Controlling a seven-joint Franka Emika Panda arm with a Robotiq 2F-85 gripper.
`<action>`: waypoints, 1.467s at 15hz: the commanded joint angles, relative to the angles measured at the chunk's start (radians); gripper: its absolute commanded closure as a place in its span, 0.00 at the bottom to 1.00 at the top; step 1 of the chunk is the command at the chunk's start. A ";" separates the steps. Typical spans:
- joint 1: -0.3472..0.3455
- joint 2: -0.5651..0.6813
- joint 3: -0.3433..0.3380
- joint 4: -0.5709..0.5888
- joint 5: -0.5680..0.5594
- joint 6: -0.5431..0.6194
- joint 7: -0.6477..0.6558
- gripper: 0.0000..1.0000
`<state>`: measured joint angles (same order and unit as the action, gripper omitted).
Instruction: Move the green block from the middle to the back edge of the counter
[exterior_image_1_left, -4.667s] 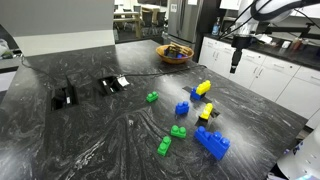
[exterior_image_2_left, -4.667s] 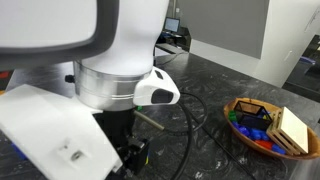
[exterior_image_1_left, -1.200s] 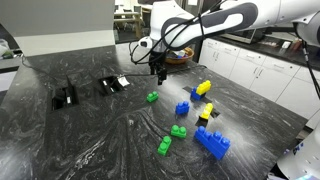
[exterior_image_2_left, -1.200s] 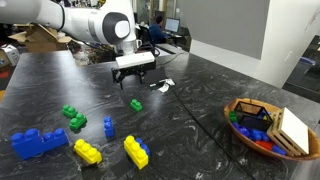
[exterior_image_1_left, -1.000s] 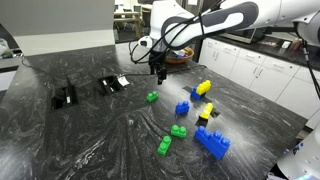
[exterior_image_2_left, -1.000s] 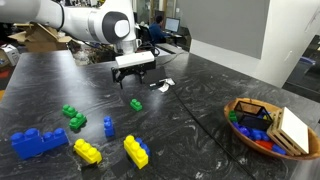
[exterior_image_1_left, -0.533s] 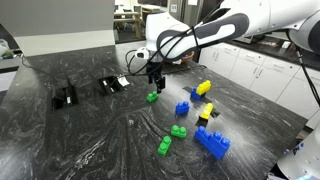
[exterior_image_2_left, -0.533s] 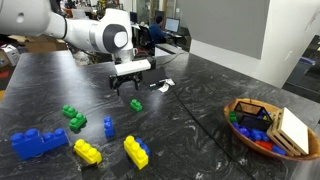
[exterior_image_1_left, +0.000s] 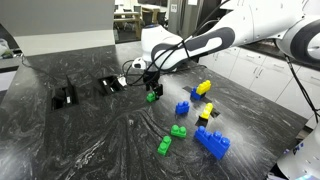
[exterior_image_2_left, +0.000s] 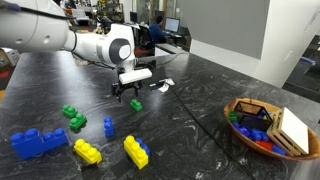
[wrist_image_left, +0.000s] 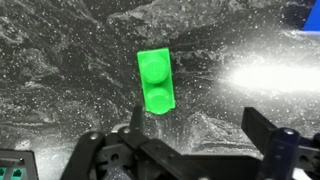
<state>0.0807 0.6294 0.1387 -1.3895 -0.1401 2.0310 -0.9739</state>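
Over the middle of the counter (exterior_image_1_left: 90, 140) we see the arm reach forward and bend low, wrist pointing straight down, with the gripper (exterior_image_1_left: 150, 88) close above the green block (exterior_image_1_left: 152, 97). Its jaws stand wide apart, holding nothing. The wrist view shows the block lying flat on the stone, off-centre to the gap.

Three green bricks (exterior_image_2_left: 136, 104), two yellow bricks (exterior_image_1_left: 203, 87), one bowl (exterior_image_1_left: 174, 59)
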 joint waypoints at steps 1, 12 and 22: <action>-0.001 0.037 -0.002 0.055 -0.017 0.009 -0.014 0.00; -0.045 0.096 0.009 0.120 0.066 -0.008 -0.004 0.01; -0.045 0.119 0.011 0.138 0.076 -0.027 0.003 0.40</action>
<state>0.0449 0.7299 0.1378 -1.2901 -0.0841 2.0352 -0.9672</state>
